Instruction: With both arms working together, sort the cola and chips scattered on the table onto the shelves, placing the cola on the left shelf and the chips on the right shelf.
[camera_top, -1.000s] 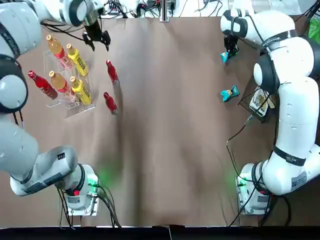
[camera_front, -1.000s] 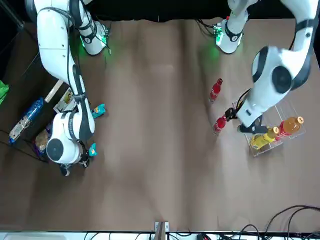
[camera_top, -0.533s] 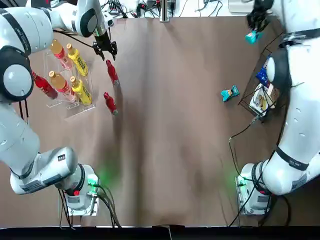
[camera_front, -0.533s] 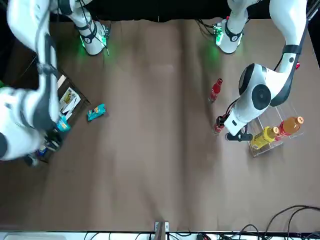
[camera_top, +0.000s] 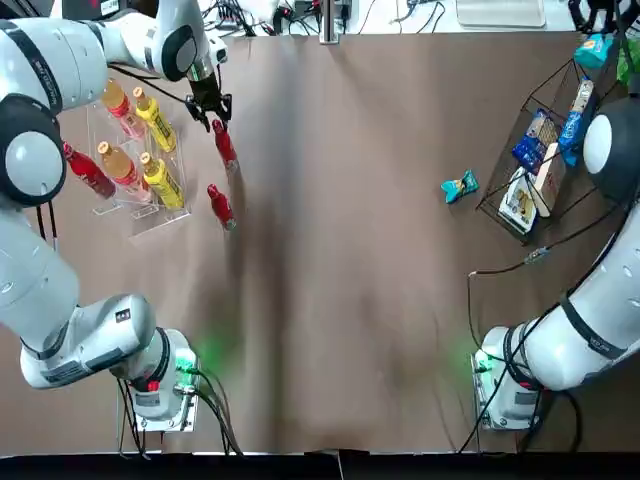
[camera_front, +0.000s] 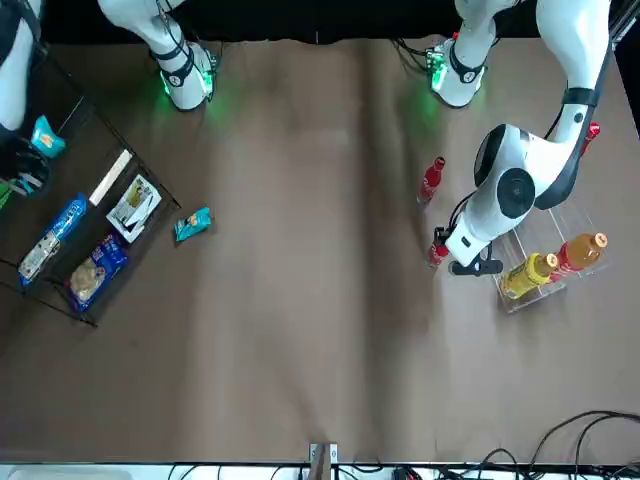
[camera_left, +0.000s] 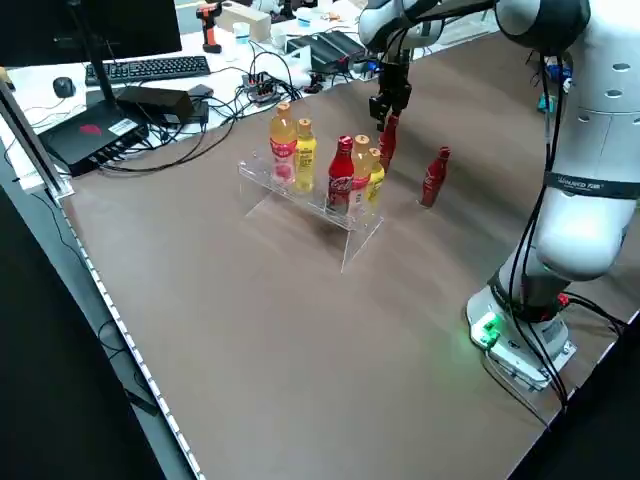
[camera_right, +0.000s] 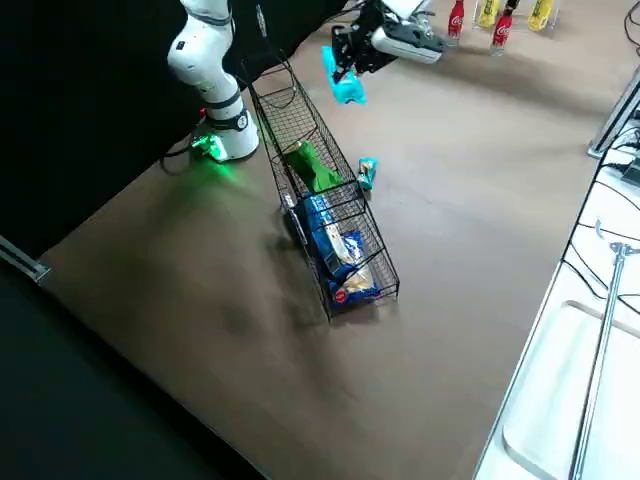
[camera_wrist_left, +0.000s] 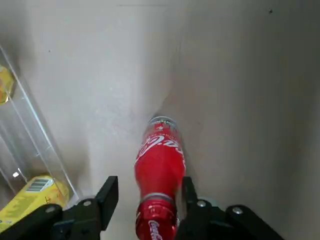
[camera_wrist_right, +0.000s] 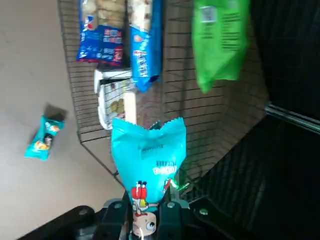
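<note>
"Two colas are waiting off the shelf, so what is changing?"

"Over on the right, mostly. The right gripper (camera_wrist_right: 146, 200) is pinching one teal packet (camera_wrist_right: 150, 150), having lifted it away from the table, and is now holding it up by the far end of the basket (camera_top: 489, 208). I'm not able to tell whether it is hanging squarely over the wires."

"And the other chips?"

"The green packet (camera_right: 315, 167) is already lying in the basket. The loose packet (camera_wrist_right: 44, 139) is resting on the table, just left of the basket, so it is probably coming next."

"What is the left gripper (camera_wrist_left: 150, 182) doing?"

"It is reaching the far cola (camera_top: 225, 144), well left of the basket, with its jaws spread either side of the cap. It isn't gripping yet. A second ago it was hanging farther off, so a pick is probably nearing."

"And the rest of the cola?"

"The near cola (camera_top: 221, 207) is standing on the table, also well left of the basket. Farther left, the third cola (camera_top: 90, 173) is sitting on the clear shelf (camera_left: 362, 235). I'm judging the job about a third done, with both sides moving along together."
</note>
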